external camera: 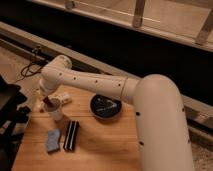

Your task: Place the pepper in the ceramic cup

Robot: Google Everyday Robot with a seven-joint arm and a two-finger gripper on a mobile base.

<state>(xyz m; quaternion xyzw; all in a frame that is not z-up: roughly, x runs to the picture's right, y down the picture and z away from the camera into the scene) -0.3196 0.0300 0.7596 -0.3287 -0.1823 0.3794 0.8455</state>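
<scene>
The white ceramic cup (55, 112) stands upright on the left part of the wooden table (100, 145). The dark-red pepper (49, 103) shows at the cup's rim on its left side, its lower end inside the cup. My gripper (42, 100) hangs from the white arm just above and to the left of the cup, right by the pepper. I cannot tell whether it still holds the pepper.
A round black bowl (106, 107) sits to the right of the cup. A black-and-white striped block (72, 135) and a blue-grey cloth (52, 140) lie in front of the cup. A small pale object (63, 97) lies behind it. Dark equipment (9, 102) stands off the table's left edge.
</scene>
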